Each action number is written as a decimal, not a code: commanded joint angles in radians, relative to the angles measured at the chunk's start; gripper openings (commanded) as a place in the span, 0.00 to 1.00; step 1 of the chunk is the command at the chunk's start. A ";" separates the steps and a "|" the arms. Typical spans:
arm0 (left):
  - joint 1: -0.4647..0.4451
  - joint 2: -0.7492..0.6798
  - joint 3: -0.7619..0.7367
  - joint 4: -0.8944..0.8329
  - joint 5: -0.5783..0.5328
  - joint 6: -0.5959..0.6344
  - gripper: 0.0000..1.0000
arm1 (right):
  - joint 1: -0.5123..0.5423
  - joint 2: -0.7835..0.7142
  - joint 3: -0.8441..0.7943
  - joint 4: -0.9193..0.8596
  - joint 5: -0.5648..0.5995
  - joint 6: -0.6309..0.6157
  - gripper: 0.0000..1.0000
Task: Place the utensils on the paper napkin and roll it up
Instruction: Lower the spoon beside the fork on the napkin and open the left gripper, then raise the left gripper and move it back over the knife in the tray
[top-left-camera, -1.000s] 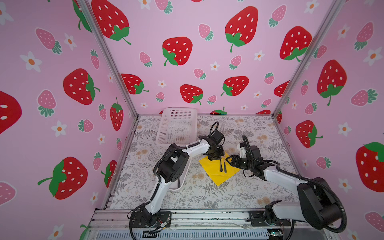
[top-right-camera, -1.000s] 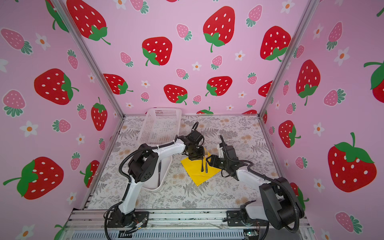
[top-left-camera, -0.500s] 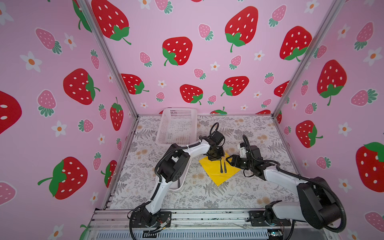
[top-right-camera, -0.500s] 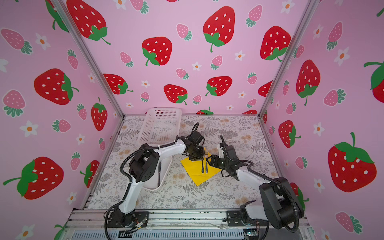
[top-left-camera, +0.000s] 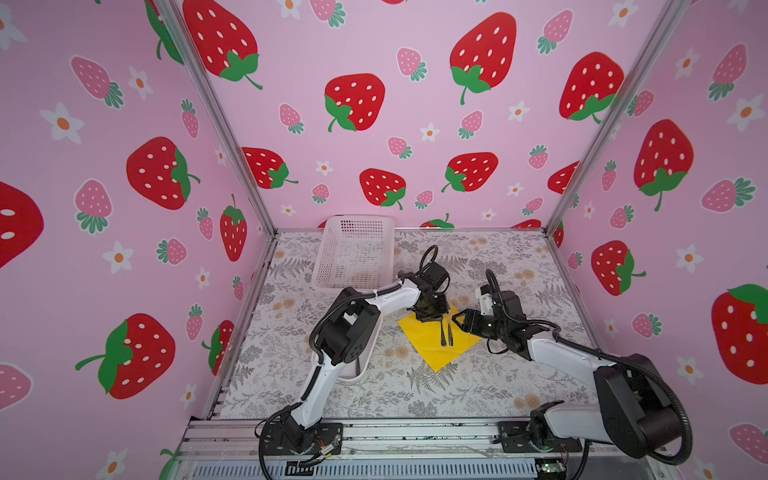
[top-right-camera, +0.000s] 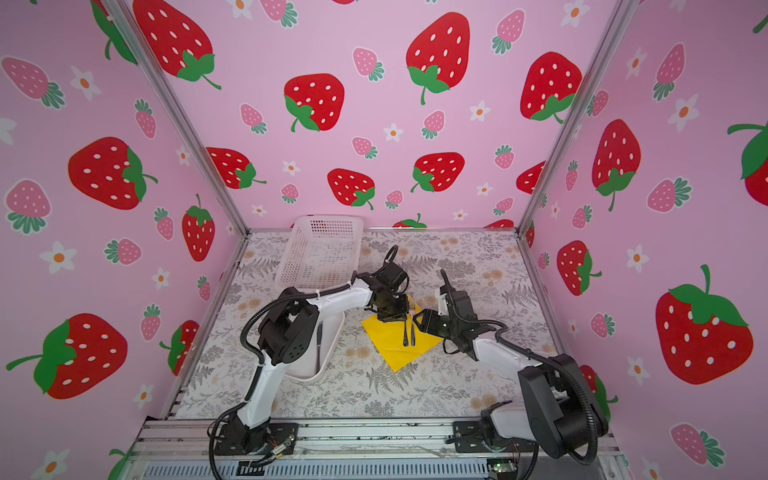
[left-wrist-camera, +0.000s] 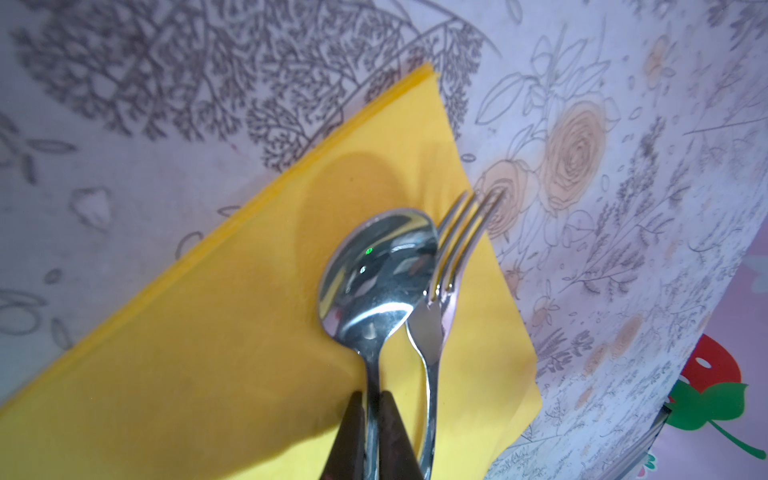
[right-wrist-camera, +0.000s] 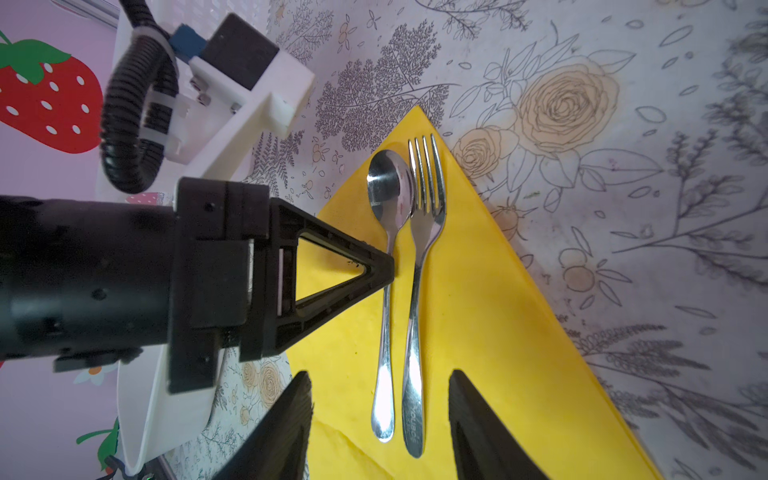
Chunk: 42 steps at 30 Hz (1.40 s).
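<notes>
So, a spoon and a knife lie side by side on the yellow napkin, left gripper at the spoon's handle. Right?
No: beside the spoon lies a fork, not a knife; the right wrist view shows its prongs. Both lie on the napkin, left gripper at the spoon's handle.

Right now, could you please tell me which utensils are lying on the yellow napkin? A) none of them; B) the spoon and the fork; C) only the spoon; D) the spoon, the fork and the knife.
B: in the right wrist view the spoon and the fork lie side by side on the paper napkin, with no knife on it.
</notes>
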 joint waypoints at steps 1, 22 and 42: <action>-0.008 -0.028 0.032 -0.032 -0.010 0.029 0.16 | -0.007 -0.024 0.020 -0.005 0.020 -0.020 0.55; -0.013 -0.463 -0.235 0.094 -0.211 0.207 0.33 | -0.007 -0.344 0.045 0.009 0.078 -0.117 0.79; -0.005 -1.039 -0.692 0.040 -0.718 0.212 0.98 | 0.003 -0.314 0.006 0.400 -0.276 0.050 1.00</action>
